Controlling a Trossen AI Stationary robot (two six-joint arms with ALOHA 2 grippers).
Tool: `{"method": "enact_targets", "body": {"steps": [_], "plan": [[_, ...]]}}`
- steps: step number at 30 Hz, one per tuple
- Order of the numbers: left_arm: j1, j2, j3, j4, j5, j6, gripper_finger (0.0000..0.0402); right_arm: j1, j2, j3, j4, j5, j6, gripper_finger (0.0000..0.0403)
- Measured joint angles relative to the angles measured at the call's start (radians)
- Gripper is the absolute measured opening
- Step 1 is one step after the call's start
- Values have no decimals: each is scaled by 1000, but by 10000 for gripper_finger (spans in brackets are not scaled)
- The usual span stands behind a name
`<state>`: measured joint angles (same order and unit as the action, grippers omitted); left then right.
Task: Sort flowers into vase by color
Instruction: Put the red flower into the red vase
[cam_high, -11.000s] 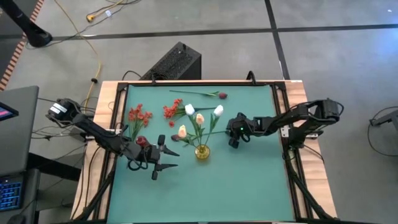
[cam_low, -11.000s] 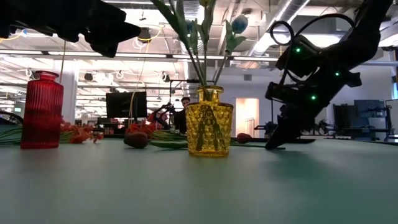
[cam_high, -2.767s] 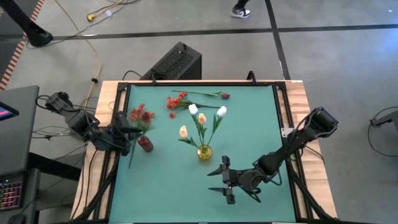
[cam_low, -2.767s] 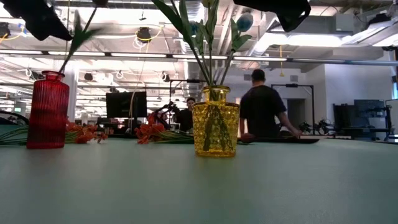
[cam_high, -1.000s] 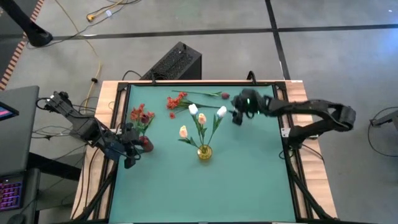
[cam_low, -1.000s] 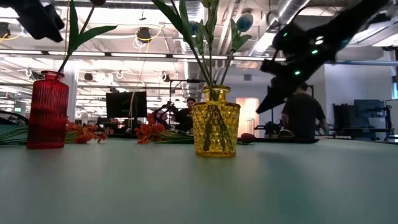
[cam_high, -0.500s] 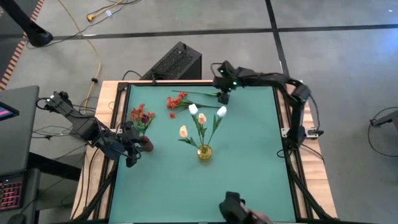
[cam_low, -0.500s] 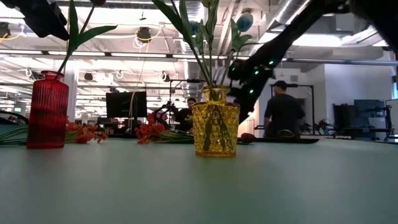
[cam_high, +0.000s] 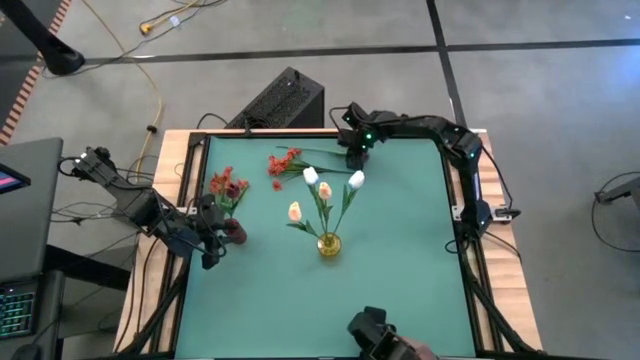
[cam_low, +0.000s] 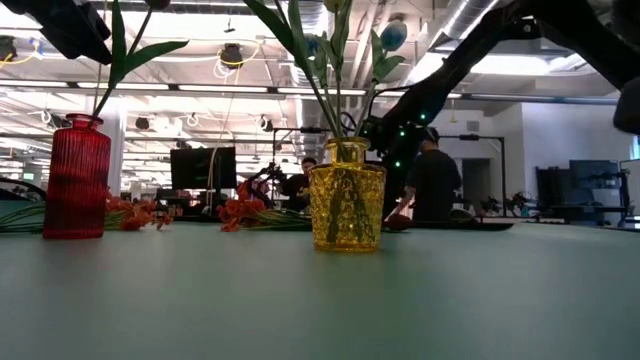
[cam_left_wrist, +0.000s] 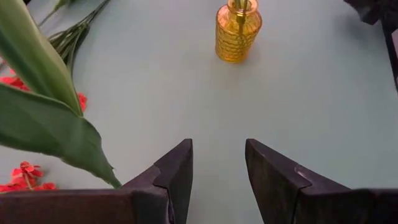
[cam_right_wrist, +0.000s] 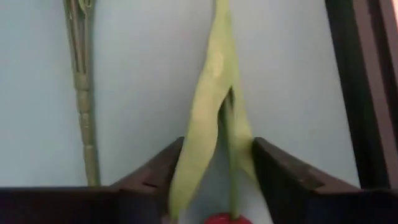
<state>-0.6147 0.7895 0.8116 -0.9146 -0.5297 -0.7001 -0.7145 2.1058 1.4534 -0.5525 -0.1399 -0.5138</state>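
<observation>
As before, right gripper — on flower.

Ribbed glass yellow vase, matt table

I'm sitting with the left gripper hanging at the left edge of the table, jaws apart, right beside the vase there, which is holding one stem. The second vase is standing mid-table with four tulips in it. Behind both, loose blossoms are lying on the table near the far edge. The right gripper is reaching to the far edge, its fingers straddling a flower stem lying there. A person is standing in the room beyond.
</observation>
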Motion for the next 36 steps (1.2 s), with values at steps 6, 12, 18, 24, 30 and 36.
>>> {"method": "enact_targets", "body": {"steps": [6, 12, 18, 24, 30, 36], "plan": [[0, 0, 0, 0, -4, 23, 134, -4, -2, 39, -122, 21, 58, 27], [0, 0, 0, 1, -9, 48, 134, -8, -72, 79, -229, 66, 150, 47], [0, 0, 0, 19, -7, 61, 134, 9, -272, 64, -257, 128, 199, 25], [0, 1, 0, 21, 45, 51, 135, 97, -552, 11, -223, 238, 251, 25], [-3, 1, 0, 64, 148, 18, 135, 279, -837, -99, -82, 458, 264, 25], [-3, 2, 0, 113, 270, -65, 135, 550, -1018, -209, 66, 575, 173, 25]]}}
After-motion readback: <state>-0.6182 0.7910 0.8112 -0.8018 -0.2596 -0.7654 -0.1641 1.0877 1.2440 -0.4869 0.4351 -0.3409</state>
